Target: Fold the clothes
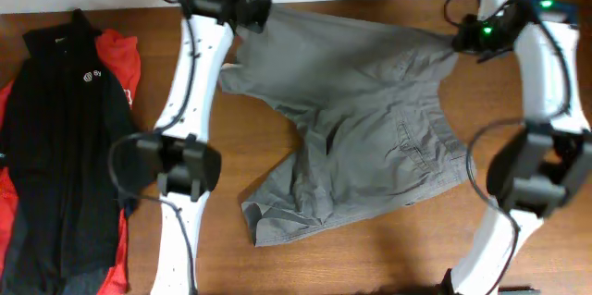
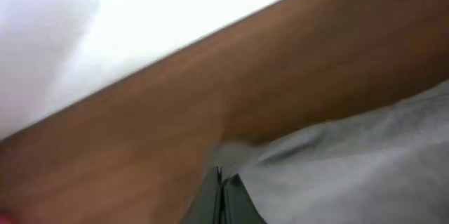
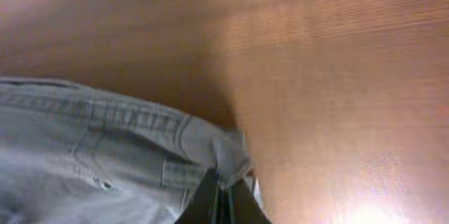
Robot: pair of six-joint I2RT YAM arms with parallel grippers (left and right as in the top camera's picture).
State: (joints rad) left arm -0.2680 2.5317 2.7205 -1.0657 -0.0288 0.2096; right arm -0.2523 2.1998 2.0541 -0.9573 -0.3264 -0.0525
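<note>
The grey shorts [image 1: 370,119] lie spread across the middle of the wooden table, one leg reaching toward the front. My left gripper [image 1: 257,10] is shut on the shorts' far left corner; in the left wrist view the closed jaws [image 2: 223,189] pinch an edge of the shorts [image 2: 351,161]. My right gripper [image 1: 462,40] is shut on the far right corner; in the right wrist view the jaws [image 3: 223,189] clamp the waistband [image 3: 140,122] with its belt loops, lifted well off the table.
A black jacket with a small white logo [image 1: 60,138] lies over a red garment [image 1: 118,59] at the left end of the table. The table's far edge [image 1: 370,1] runs just behind both grippers. Both arms' bases [image 1: 180,165] stand near the front.
</note>
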